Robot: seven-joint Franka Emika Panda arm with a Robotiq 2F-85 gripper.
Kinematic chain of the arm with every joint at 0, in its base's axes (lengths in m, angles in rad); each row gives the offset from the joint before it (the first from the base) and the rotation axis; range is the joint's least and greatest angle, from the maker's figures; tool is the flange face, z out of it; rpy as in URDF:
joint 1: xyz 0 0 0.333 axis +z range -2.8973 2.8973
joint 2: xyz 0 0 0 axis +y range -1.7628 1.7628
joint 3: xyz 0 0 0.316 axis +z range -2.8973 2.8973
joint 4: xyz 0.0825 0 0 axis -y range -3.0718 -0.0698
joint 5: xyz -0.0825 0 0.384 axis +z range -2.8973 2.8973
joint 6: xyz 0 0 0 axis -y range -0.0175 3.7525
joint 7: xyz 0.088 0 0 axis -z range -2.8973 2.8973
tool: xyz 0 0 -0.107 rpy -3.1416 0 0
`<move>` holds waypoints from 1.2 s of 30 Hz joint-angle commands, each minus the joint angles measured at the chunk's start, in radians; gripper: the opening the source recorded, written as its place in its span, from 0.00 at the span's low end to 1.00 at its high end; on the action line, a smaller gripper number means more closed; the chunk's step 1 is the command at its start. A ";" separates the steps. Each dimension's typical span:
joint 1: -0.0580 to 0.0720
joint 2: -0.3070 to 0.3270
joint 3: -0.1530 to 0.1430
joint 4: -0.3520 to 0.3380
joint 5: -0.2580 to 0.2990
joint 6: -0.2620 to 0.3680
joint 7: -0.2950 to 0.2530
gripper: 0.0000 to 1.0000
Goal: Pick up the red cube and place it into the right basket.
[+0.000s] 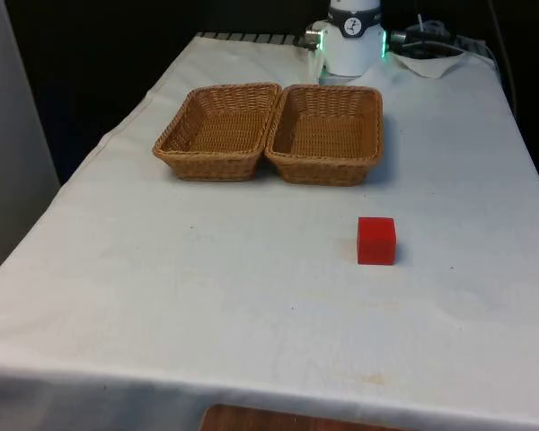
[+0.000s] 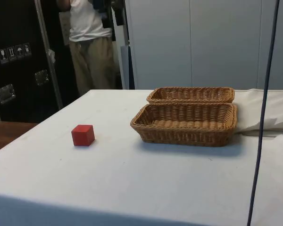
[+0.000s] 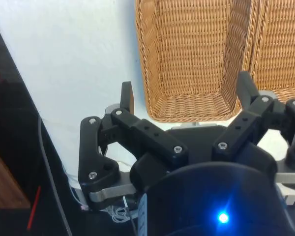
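Note:
The red cube (image 1: 375, 241) sits on the white cloth toward the front view's right, some way in front of the baskets; from the side the cube (image 2: 82, 135) stands apart from them. The right basket (image 1: 324, 171) is brown wicker and holds nothing; it is the nearer basket (image 2: 186, 135) in the side view. My gripper (image 3: 186, 88) hangs open high above the table's far end, nothing between its fingers (image 3: 126, 96), with a basket (image 3: 187, 105) below it.
The left basket (image 1: 207, 167) touches the right one along its long side and also holds nothing. A person (image 2: 89, 42) stands beyond the table in the side view. A dark cable (image 2: 264, 113) hangs near that camera.

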 commanded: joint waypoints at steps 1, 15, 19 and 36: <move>0.000 0.018 0.001 0.018 0.003 -0.002 0.001 1.00; -0.005 0.144 0.000 0.153 0.029 -0.002 -0.007 1.00; -0.006 0.195 0.000 0.207 0.040 0.006 -0.008 1.00; -0.001 0.330 0.008 0.309 0.063 0.112 0.004 1.00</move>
